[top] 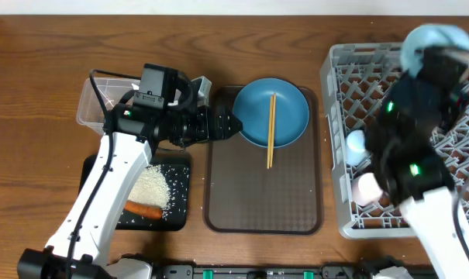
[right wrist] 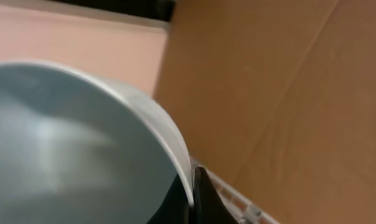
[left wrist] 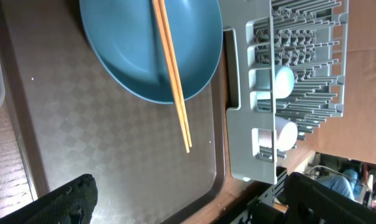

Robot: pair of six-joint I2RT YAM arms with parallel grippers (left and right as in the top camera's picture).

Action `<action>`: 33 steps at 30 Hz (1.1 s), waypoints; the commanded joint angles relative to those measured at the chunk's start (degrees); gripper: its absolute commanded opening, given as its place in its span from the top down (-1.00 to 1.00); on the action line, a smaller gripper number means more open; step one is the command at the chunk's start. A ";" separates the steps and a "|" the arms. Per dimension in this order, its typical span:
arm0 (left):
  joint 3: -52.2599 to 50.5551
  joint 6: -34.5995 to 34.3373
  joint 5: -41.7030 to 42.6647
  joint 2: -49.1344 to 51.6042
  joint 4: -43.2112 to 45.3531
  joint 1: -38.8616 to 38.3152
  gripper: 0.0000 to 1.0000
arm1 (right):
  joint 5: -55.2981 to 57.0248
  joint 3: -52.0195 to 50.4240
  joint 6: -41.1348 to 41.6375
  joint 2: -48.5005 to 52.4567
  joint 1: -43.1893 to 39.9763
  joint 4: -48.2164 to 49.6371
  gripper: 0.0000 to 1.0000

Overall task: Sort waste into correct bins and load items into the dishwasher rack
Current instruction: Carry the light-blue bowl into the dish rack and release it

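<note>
The dark blue plate [top: 284,105] lies at the far end of the brown serving tray [top: 263,194], with the wooden chopsticks [top: 270,132] across it. My left gripper [top: 228,124] stands open just left of the plate's rim; in the left wrist view its fingers [left wrist: 63,202] frame the tray below the plate [left wrist: 132,50] and the chopsticks [left wrist: 172,74]. My right gripper [right wrist: 192,198] is shut on the rim of the light blue bowl [right wrist: 69,143], held high over the far part of the dishwasher rack [top: 451,167]. A light blue cup [top: 355,146] and a pinkish-white cup [top: 366,188] sit in the rack.
The clear tub [top: 102,97] stands at the far left. In front of it the black tray [top: 176,205] holds rice [top: 153,186] and a carrot [top: 143,209]. The right arm [top: 408,139] hangs over the rack's middle.
</note>
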 commanded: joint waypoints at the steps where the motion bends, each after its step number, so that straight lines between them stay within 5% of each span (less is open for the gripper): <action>1: 0.35 0.57 -0.52 -0.55 -0.02 0.13 -0.96 | -1.62 0.28 -10.71 6.58 -5.84 6.14 0.98; 11: 0.35 0.57 -0.52 -0.55 -0.02 0.15 -0.97 | -8.37 0.28 -29.79 28.09 -14.03 27.85 0.97; 21: 0.35 0.57 -0.52 -0.55 -0.02 0.15 -0.96 | -11.39 0.28 -29.86 41.77 -12.11 27.91 0.97; 33: 0.35 0.55 -0.52 -0.55 -0.02 0.15 -0.96 | -11.56 0.28 -29.86 43.67 -4.20 22.67 0.85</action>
